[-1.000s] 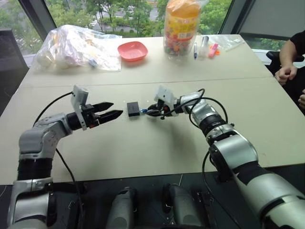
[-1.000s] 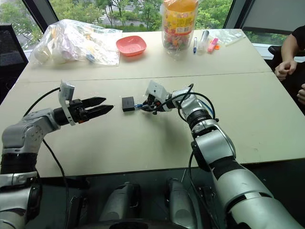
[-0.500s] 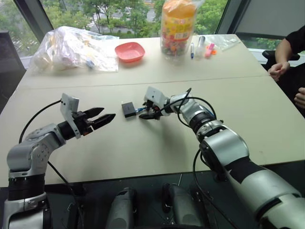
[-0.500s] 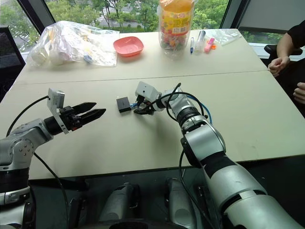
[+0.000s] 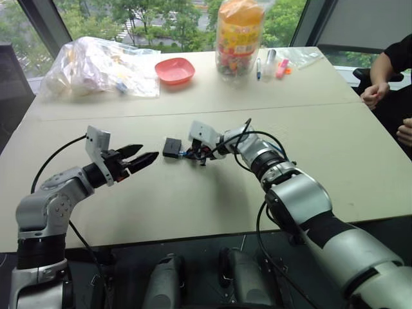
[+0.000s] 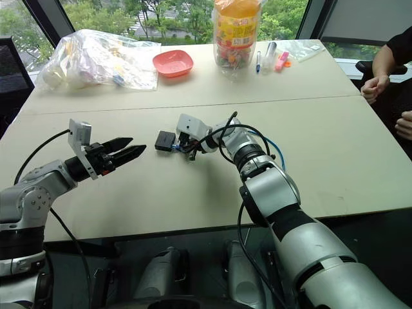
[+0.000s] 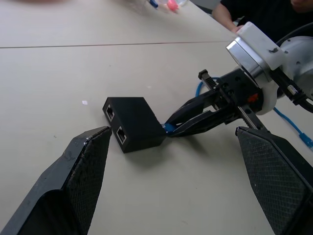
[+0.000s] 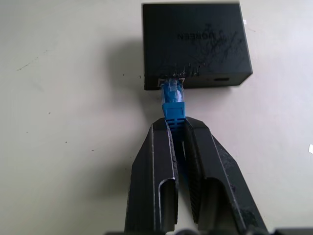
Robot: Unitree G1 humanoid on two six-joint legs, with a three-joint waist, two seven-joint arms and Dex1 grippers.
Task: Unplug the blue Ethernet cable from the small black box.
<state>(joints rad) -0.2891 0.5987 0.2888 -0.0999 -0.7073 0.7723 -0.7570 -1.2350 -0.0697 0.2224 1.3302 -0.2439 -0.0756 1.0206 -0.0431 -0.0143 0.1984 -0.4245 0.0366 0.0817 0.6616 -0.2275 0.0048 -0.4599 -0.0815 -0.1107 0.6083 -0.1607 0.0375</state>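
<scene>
On the beige table [image 5: 193,212], the right gripper [image 8: 178,128] is clamped on the blue Ethernet cable [image 8: 173,100] just behind its plug, which sits in the small black box [image 8: 193,44], while the left gripper [image 5: 149,156] hovers spread apart nearby.

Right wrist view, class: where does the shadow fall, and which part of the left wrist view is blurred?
Right wrist view: the small black box casts a soft shadow on the table beside it; the blue Ethernet cable is sharp. Left wrist view: far tabletop items are blurred.
</scene>
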